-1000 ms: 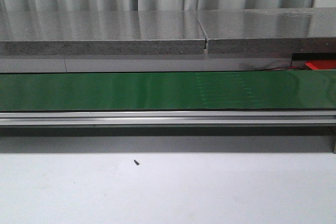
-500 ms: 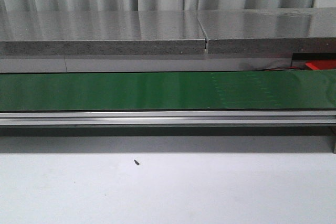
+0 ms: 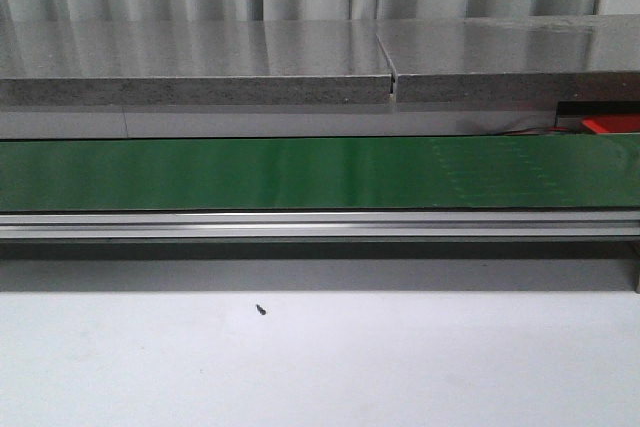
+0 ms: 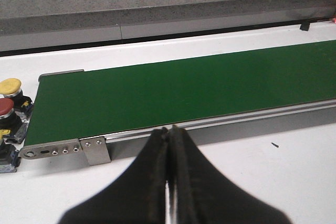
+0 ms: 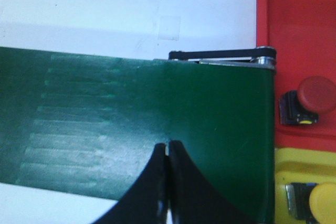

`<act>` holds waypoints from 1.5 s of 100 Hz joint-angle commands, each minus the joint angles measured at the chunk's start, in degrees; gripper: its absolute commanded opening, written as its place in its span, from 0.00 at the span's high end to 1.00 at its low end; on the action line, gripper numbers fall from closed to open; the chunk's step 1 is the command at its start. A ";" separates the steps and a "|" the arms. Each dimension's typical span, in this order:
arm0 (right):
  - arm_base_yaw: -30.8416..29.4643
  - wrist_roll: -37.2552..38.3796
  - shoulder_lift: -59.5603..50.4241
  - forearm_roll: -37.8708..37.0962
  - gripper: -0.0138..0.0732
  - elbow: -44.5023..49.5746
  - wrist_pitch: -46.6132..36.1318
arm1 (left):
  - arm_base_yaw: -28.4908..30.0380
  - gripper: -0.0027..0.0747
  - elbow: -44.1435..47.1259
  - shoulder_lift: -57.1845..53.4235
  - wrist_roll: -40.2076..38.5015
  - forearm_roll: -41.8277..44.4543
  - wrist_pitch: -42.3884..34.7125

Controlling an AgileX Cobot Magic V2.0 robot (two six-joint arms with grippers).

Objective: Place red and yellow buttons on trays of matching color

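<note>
Both grippers' jaws closed (nothing held).

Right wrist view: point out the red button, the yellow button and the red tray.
red button (image 5: 314, 90), right wrist view, on its cap.
yellow button (image 5: 321, 206), right wrist view, on its cap.
red tray (image 5: 294, 24), right wrist view, on bare floor.

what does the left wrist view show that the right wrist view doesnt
Only the left wrist view shows the end of the belt where a yellow button and a red button wait beside it, plus the shut left pincer and a small dark speck on the white table.

Only the right wrist view shows the red tray holding a red button, the yellow tray holding a yellow button, and the shut right pincer.

Both show the green conveyor belt, bare of buttons.
</note>
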 commanded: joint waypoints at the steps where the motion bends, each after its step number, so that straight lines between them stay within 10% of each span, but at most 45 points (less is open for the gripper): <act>1: 0.26 -0.52 -4.93 1.24 0.91 2.01 -4.35 | -0.41 0.99 -1.45 0.66 -0.66 -0.68 -3.93; 102: 0.26 -0.57 -46.47 1.98 0.92 28.84 -7.95 | -0.41 0.99 -1.45 0.66 -0.70 -0.91 -3.63; 150: 0.26 -0.57 -46.47 1.98 0.92 28.84 -7.52 | 0.82 0.99 -2.26 21.50 -17.87 7.96 -10.20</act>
